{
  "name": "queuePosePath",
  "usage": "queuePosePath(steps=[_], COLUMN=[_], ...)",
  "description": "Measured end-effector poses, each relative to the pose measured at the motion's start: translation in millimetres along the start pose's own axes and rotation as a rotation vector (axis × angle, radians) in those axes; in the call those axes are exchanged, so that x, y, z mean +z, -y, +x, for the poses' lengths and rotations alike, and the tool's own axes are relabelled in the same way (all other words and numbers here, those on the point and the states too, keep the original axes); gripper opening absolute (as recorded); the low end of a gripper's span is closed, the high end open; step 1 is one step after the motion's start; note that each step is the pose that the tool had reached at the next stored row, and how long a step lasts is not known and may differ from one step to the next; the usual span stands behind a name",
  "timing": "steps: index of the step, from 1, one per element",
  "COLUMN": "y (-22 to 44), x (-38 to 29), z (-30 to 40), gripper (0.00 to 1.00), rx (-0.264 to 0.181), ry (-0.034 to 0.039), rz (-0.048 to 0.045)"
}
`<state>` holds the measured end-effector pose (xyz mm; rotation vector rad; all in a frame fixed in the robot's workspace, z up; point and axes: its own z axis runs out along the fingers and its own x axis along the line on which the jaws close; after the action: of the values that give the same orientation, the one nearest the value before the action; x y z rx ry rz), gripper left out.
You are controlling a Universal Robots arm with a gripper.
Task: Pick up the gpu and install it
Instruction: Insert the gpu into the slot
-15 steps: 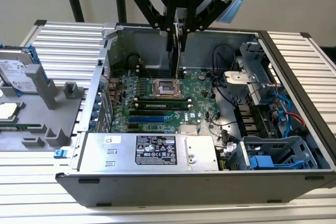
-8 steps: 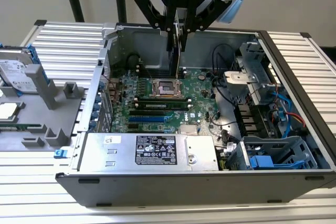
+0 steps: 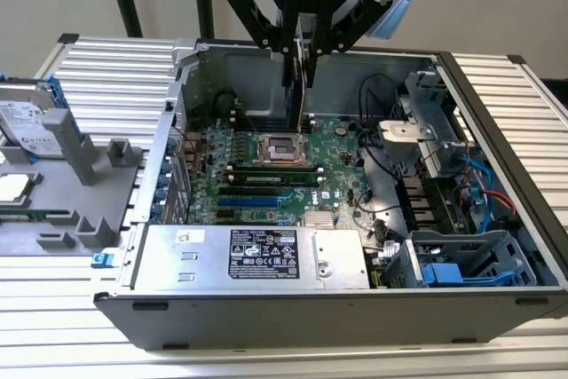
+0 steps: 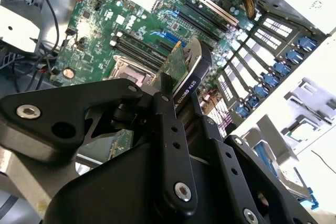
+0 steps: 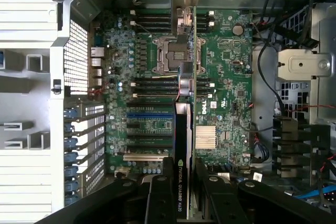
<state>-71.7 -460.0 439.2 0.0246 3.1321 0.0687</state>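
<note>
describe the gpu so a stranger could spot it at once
Find the open case, then the motherboard inside. The gripper holds the gpu on edge over it: a thin green card with a black cooler, the only board clamped between fingers.

Tool [image 4: 182,97] seemingly clamps gpu [image 4: 181,62] above the motherboard [image 4: 105,19].

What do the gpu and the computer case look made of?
The gpu: green circuit board, likely fibreglass, with a glossy black cooler shroud, probably plastic, and a bare silver metal bracket. The case: sheet metal, matte grey, with folded edges and punched vents.
</note>
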Motion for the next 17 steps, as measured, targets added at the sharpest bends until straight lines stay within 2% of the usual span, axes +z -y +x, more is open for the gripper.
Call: queuePosePath(steps=[17], y=[0.0], x=[0.0], z=[-0.5], gripper=[0.0], rx=[0.0], ry=[0.0], rz=[0.0])
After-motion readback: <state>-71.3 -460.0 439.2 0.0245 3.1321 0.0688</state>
